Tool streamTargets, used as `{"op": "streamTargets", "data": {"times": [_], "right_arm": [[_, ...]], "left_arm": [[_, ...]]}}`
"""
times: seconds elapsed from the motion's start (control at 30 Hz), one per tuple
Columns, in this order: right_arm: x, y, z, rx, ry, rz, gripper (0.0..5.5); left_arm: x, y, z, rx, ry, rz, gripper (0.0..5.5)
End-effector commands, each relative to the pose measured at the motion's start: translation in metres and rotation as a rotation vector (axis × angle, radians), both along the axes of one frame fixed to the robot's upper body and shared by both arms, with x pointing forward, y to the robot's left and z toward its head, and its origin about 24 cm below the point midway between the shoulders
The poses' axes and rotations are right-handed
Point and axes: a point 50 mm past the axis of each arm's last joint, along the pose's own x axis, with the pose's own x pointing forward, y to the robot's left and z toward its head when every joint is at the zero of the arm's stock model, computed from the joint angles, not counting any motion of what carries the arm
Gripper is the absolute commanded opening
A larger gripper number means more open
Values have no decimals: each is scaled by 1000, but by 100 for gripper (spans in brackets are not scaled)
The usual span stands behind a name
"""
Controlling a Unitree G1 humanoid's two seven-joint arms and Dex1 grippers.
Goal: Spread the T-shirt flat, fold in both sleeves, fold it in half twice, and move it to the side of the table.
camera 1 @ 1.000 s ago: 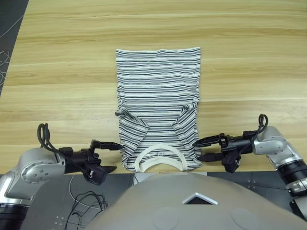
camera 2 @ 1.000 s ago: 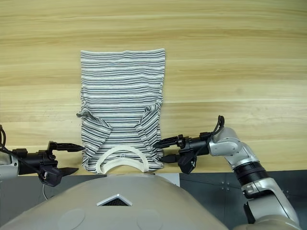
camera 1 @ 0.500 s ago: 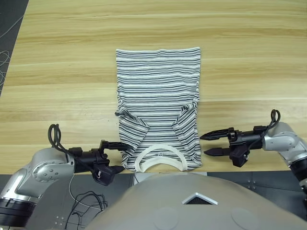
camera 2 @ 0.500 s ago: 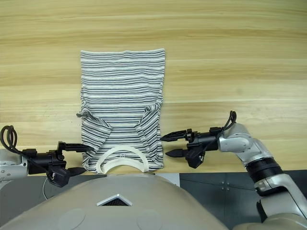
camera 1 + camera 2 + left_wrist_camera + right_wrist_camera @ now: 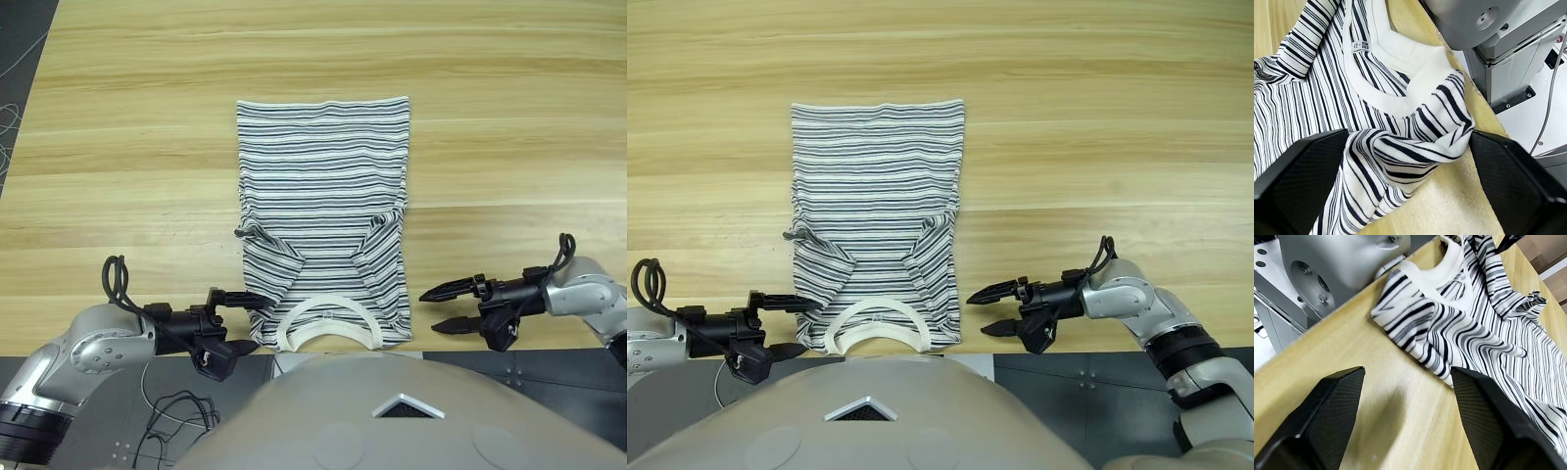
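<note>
The left gripper (image 5: pixel 243 319) is open, and the bunched collar-side corner of the striped T-shirt (image 5: pixel 323 186) sits between its two fingers. The right gripper (image 5: pixel 431 309) is open too, with the opposite collar-side corner just ahead of its tips, not touching. The T-shirt lies on the wooden table (image 5: pixel 509 117) between both grippers, sleeves folded in.

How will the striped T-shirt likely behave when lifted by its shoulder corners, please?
Probably floppy: the T-shirt bunches into soft folds at the shoulder inside the open left gripper. It would likely sag and drape rather than hold shape. It looks thin and light, so it may slide on the table.
</note>
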Motion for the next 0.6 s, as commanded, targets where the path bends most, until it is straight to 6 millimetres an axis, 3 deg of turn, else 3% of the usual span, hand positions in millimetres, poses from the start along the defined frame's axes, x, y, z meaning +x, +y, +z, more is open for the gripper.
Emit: {"op": "streamTargets", "data": {"times": [0.03, 0.33, 0.6], "right_arm": [[-4, 3, -8, -45, 8, 17, 324], [-4, 26, -11, 14, -22, 55, 324], [-7, 32, -17, 24, -10, 64, 324]], "left_arm": [[-6, 7, -10, 89, 51, -13, 449], [-6, 6, -11, 86, 49, -17, 449], [-4, 6, -12, 85, 42, -12, 449]]}}
